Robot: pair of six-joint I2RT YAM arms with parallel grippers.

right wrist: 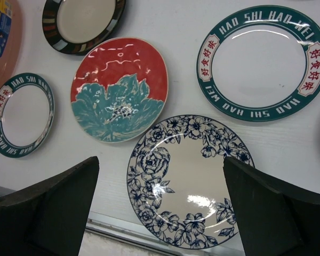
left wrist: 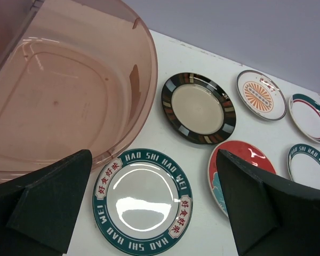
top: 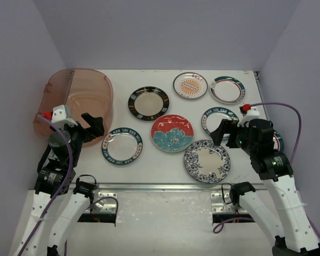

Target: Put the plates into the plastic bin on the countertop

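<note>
white countertop (top: 149, 74) fills the middle of the top view, boxed in by pale grey walls (top: 160, 32), with a metal front rail (top: 160, 186) along its near edge. the plastic bin (top: 77, 96) sits upright at the far left corner. every plate in view lies flat on the countertop, outside the bin. a teal lettered plate (top: 121, 145) lies just beside the bin's near right corner, and a black-rimmed plate (top: 148, 103) lies further back. the red-and-teal floral plate (top: 172, 133) is in the middle, with the blue floral plate (top: 207, 161) near the front rail. an orange sunburst plate (top: 190, 85) and a green-and-red rimmed plate (top: 226, 89) sit side by side at the back. a second teal lettered plate (top: 220, 118) lies partly under the right arm, and one more plate's edge (top: 278, 140) peeks out past that arm, too hidden to tell its pattern. the left gripper (left wrist: 153, 160) hangs spread wide and empty over the bin's rim, near the first lettered plate. the right gripper (right wrist: 160, 165) is likewise spread wide, holding nothing, above the blue floral plate.
</note>
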